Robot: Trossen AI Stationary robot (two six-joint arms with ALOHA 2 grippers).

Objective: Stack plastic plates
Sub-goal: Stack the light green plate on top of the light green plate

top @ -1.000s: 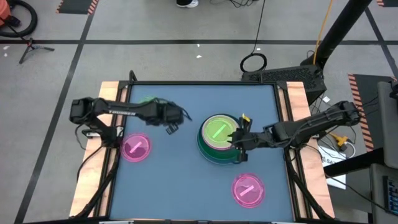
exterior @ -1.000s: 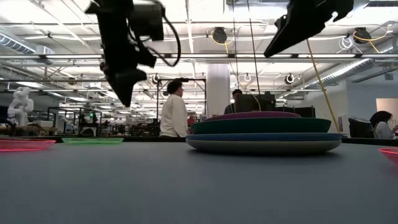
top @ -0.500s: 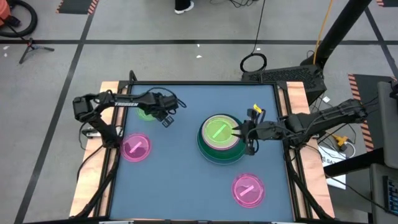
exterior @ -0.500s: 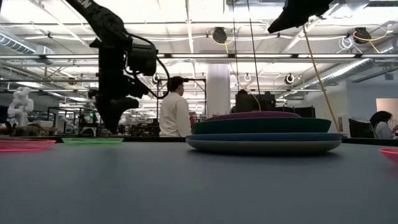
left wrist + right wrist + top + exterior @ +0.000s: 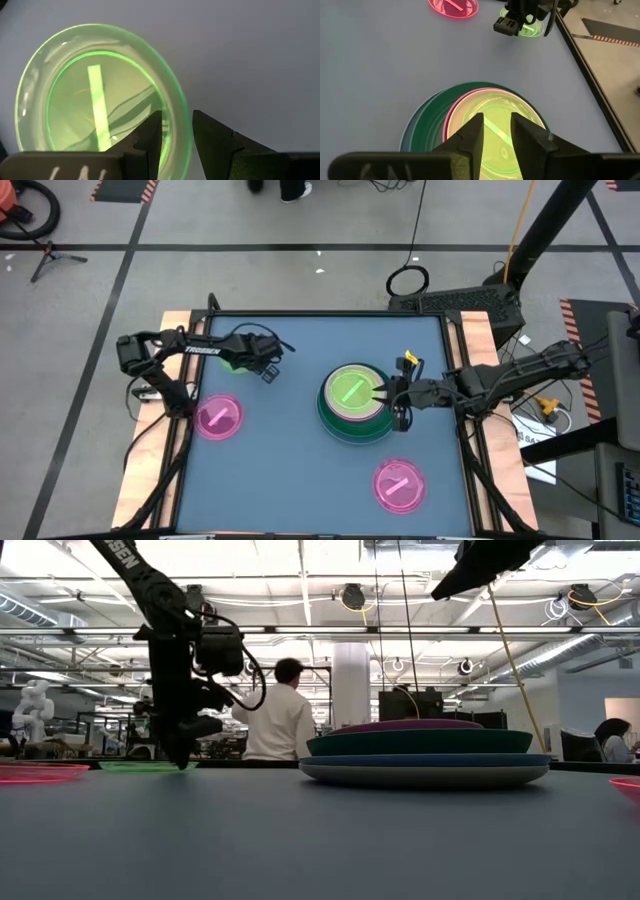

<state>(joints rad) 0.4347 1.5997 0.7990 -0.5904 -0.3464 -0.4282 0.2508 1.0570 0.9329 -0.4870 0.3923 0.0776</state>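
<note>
A small translucent green plate (image 5: pixel 230 362) (image 5: pixel 100 95) lies flat on the blue table near its far left. My left gripper (image 5: pixel 268 370) (image 5: pixel 175 117) is low over that plate's right rim, open, one finger inside the rim and one outside. A stack of plates (image 5: pixel 352 402) (image 5: pixel 425 755) stands right of centre, a translucent green plate (image 5: pixel 492 122) on top. My right gripper (image 5: pixel 393 395) (image 5: pixel 496 120) hangs open above the stack's right edge with nothing between its fingers. Two pink plates (image 5: pixel 218 418) (image 5: pixel 400 485) lie flat at the left and near right. My left gripper points steeply down with the green plate's rim (image 5: pixel 181 120) in the gap between its fingers. I cannot tell whether either finger touches the rim. The plate lies flat on the table.
Wooden rails (image 5: pixel 180 330) border the table on both sides. Bare blue table (image 5: pixel 290 470) lies between the stack and the left pink plate. People (image 5: pixel 275 720) stand in the room beyond the far edge.
My left gripper has swung toward the table's far left and come down from well above the table onto the small green plate's rim, rolling a little. My right gripper has risen slightly above the stack and drawn back toward the right edge. No plate has moved.
</note>
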